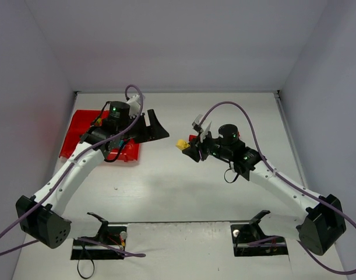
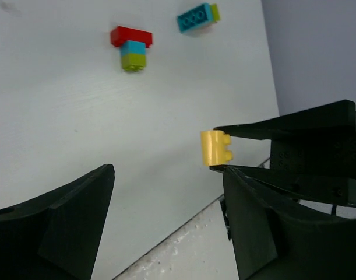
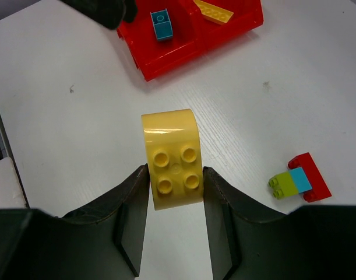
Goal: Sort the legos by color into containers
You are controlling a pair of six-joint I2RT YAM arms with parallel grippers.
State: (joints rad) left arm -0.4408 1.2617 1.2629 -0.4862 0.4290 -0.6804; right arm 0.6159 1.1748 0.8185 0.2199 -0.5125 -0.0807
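While our right hand (image 3: 176, 175) clamps the yellow round-ended brick (image 3: 171, 146) by its sides, clear of the worktop (image 3: 67, 128), our left hand (image 2: 168, 172) stands spread wide and empty, facing that brick. Farther off sits the red tray (image 3: 166, 61), a teal brick (image 3: 161, 25) in one compartment and a flat yellow piece (image 3: 214, 10) in the next. A three-colour stack (image 3: 299, 179) lies unsorted on the worktop. We judge this the carrying step: the brick must reach the yellow compartment, perhaps through the left hand, before a release.
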